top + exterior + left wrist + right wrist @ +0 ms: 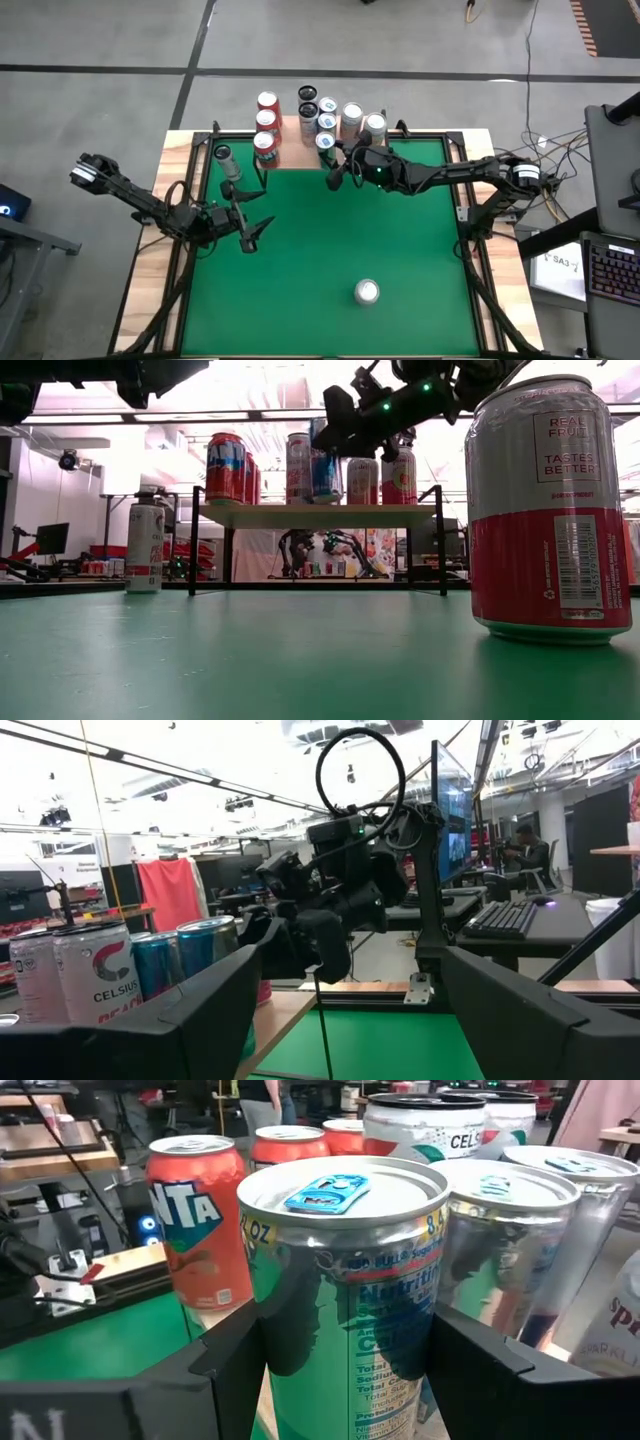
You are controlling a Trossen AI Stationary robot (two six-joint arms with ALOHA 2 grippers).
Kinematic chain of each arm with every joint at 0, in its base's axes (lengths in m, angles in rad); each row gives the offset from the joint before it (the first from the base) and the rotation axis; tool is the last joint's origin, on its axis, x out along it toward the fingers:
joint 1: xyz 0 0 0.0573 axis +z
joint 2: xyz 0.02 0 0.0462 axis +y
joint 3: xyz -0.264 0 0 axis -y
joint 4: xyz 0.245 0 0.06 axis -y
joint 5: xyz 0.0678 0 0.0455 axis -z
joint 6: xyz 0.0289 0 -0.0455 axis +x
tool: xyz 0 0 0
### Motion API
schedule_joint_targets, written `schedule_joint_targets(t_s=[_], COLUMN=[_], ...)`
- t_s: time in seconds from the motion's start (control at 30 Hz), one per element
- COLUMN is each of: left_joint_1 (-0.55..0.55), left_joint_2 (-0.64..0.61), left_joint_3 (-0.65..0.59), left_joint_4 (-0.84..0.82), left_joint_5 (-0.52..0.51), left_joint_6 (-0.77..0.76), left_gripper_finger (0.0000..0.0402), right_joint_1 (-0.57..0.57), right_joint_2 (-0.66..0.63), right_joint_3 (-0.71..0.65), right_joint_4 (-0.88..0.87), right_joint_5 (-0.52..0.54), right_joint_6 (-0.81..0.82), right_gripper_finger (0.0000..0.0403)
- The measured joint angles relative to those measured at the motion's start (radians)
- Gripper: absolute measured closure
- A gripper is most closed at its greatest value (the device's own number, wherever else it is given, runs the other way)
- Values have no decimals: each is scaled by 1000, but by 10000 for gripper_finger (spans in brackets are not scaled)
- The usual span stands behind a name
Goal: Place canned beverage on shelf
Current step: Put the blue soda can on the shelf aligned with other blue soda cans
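Right gripper [331, 163] at the shelf's [290, 128] front edge, jaws part open around a silver-and-blue beverage can [350, 1280], upright, among the other cans there; whether it rests on the wood, can't tell. Left gripper [255, 231] hovers over the green desk [320, 240], jaws apart, empty. One more can [367, 292] stands near the desk's front edge.

A keyboard [612, 266] and loose cables [560, 145] lie beside the green bench [320, 250], outside its wooden border.
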Motion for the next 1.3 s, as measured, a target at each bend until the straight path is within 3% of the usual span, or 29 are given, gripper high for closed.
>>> schedule_joint_targets(t_s=[0.9, 1.3], left_joint_1=[0, 0], left_joint_2=[0, 0], left_joint_3=[0, 0], left_joint_4=[0, -3], left_joint_5=[0, -1], left_joint_6=[0, 1], left_gripper_finger=[106, 106], right_joint_1=[1, 1], right_joint_2=[52, 59], right_joint_3=[4, -2], right_joint_4=[10, -31], right_joint_5=[49, 40], right_joint_6=[93, 94], right_gripper_finger=[185, 105])
